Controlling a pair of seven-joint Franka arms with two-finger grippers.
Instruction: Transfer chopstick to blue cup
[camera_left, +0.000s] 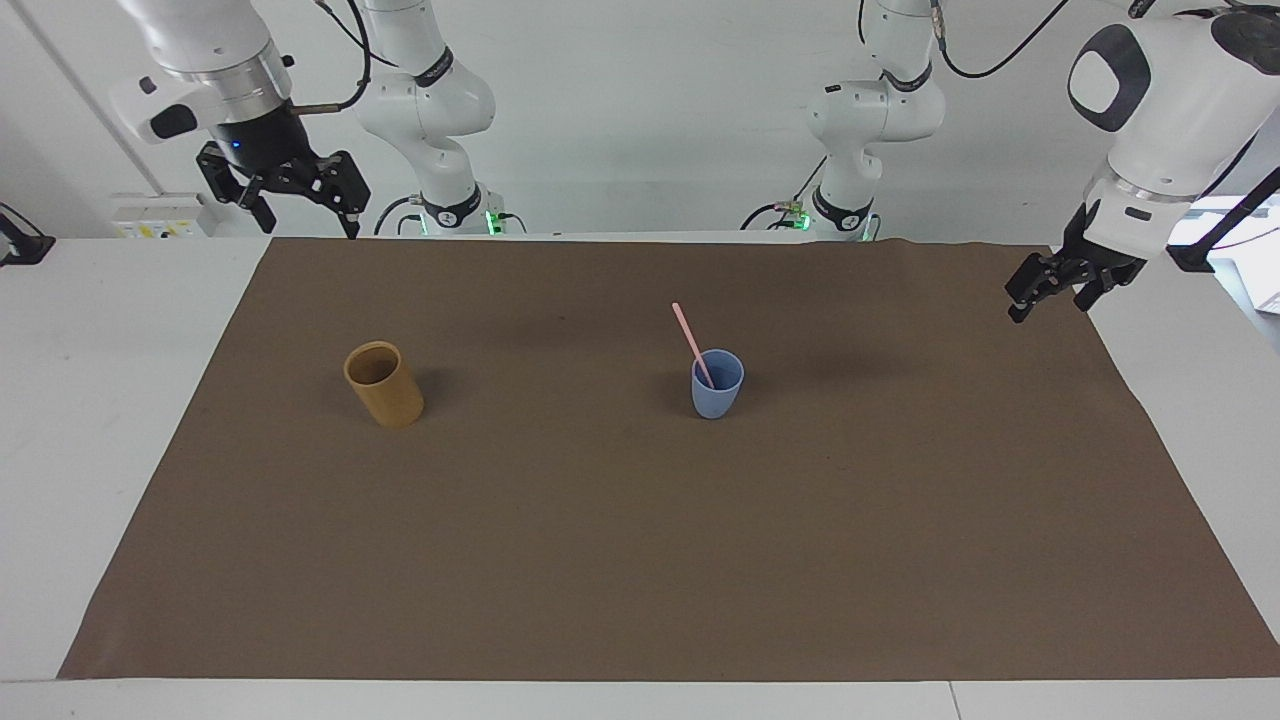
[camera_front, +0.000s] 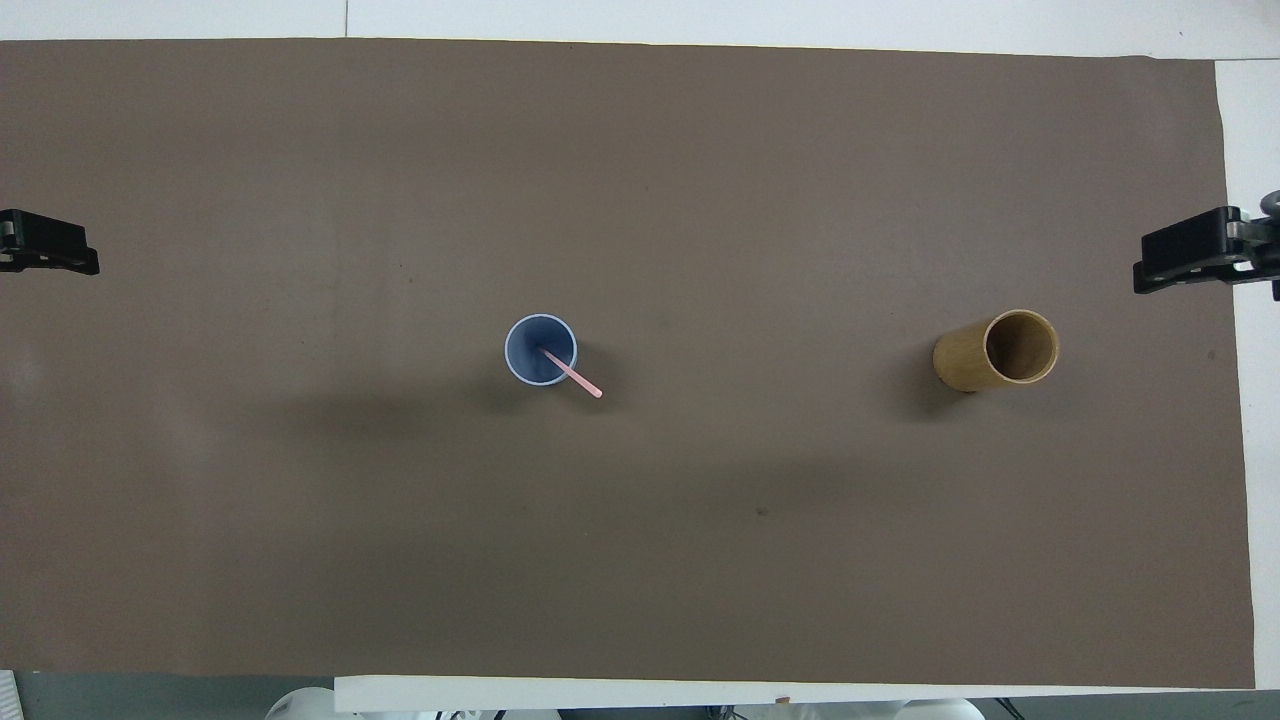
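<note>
Facing view: chopstick (camera_left: 691, 343) leans in the blue cup (camera_left: 717, 383). Right gripper (camera_left: 303, 205) and left gripper (camera_left: 1052, 293), both open and empty, hang well apart from the cup.

Overhead view: the chopstick overhangs the cup's rim — a jolt might tip it out.

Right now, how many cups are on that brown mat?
2. The blue cup stands mid-mat with the chopstick leaning in it; the tan cup stands toward the right arm's end. Nothing seems hidden.

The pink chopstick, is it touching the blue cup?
Touching. In the overhead view the chopstick has its lower end inside the blue cup and crosses its rim; the facing view shows it leaning there, with no gripper holding it.
</note>
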